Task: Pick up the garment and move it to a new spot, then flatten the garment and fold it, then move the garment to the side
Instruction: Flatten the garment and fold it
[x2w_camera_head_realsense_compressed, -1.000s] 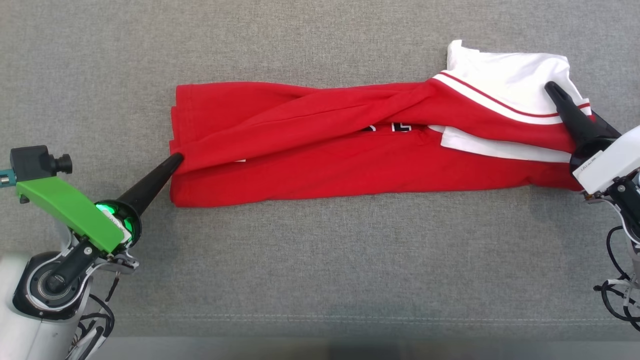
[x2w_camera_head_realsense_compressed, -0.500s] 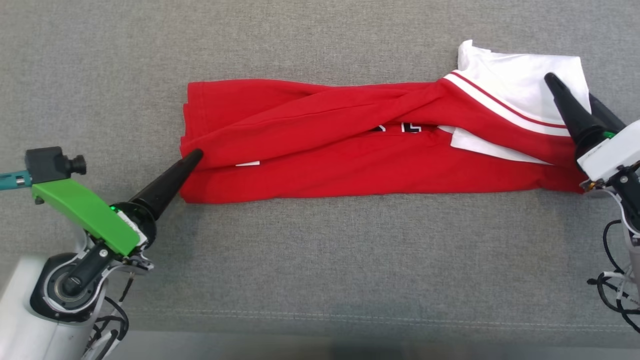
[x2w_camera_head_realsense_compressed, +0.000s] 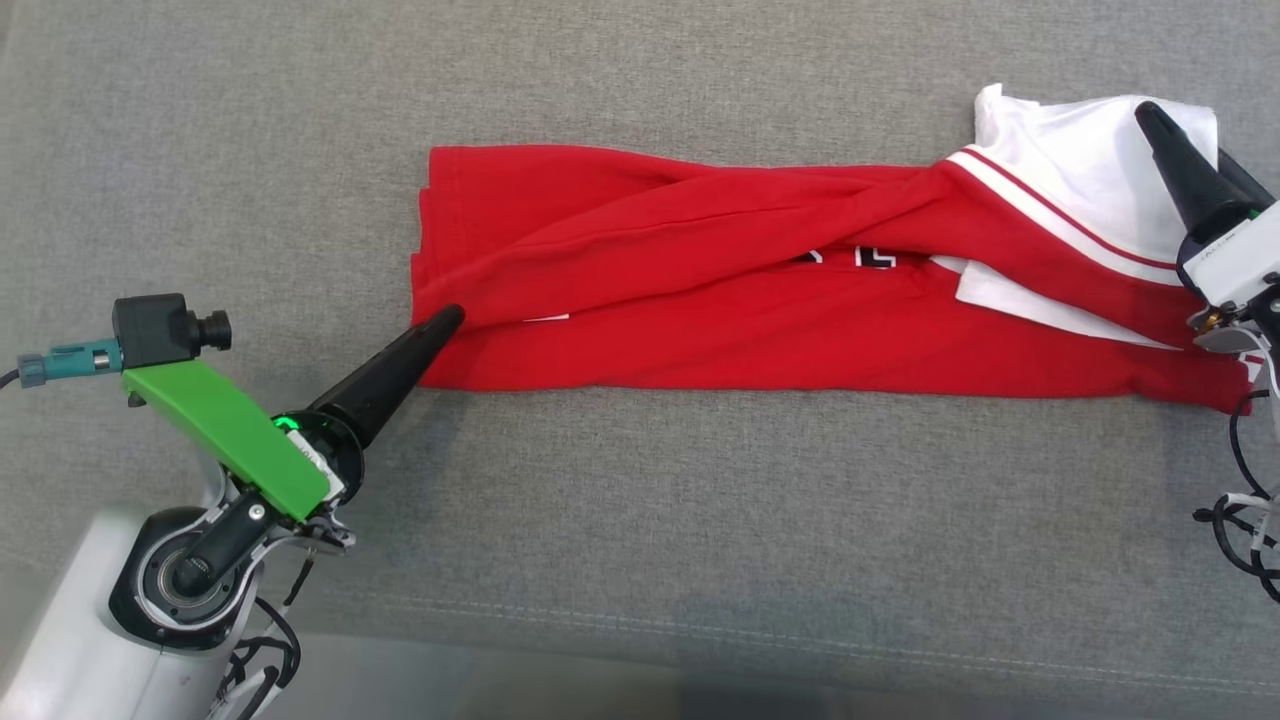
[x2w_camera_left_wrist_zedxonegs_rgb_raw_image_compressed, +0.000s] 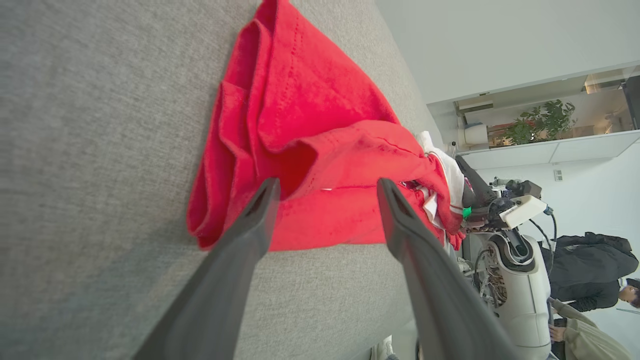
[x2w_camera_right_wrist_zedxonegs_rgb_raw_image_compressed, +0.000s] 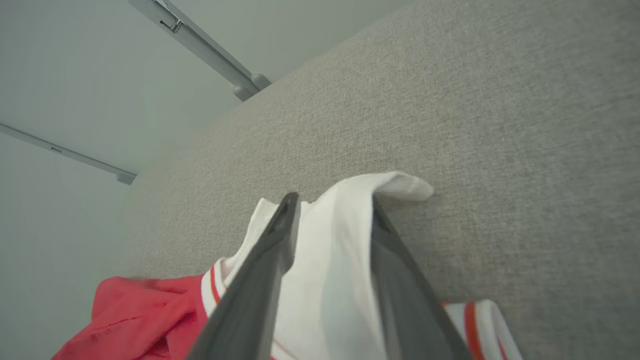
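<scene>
The garment (x2w_camera_head_realsense_compressed: 750, 330), a red shirt with white, red-striped sleeves, lies folded into a long band across the grey cushion (x2w_camera_head_realsense_compressed: 640, 520). My left gripper (x2w_camera_head_realsense_compressed: 450, 318) sits at its left end. In the left wrist view this gripper (x2w_camera_left_wrist_zedxonegs_rgb_raw_image_compressed: 327, 187) is open, with its tips on either side of a raised red fold (x2w_camera_left_wrist_zedxonegs_rgb_raw_image_compressed: 310, 100) and not pinching it. My right gripper (x2w_camera_head_realsense_compressed: 1185, 130) is over the white sleeve at the band's right end. In the right wrist view its fingers (x2w_camera_right_wrist_zedxonegs_rgb_raw_image_compressed: 332, 200) stand apart with the white sleeve cloth (x2w_camera_right_wrist_zedxonegs_rgb_raw_image_compressed: 340, 240) lying between them.
A stitched seam (x2w_camera_head_realsense_compressed: 700, 630) runs along the cushion near its front edge. My left arm's green camera mount (x2w_camera_head_realsense_compressed: 220, 430) sits left of the garment. In the left wrist view a person in dark clothes (x2w_camera_left_wrist_zedxonegs_rgb_raw_image_compressed: 595, 265) stands beyond my right arm (x2w_camera_left_wrist_zedxonegs_rgb_raw_image_compressed: 515, 250).
The whole picture has slid right as the camera moved. The garment lies as before. My right fingertips have moved farther up the white sleeve toward its far edge.
</scene>
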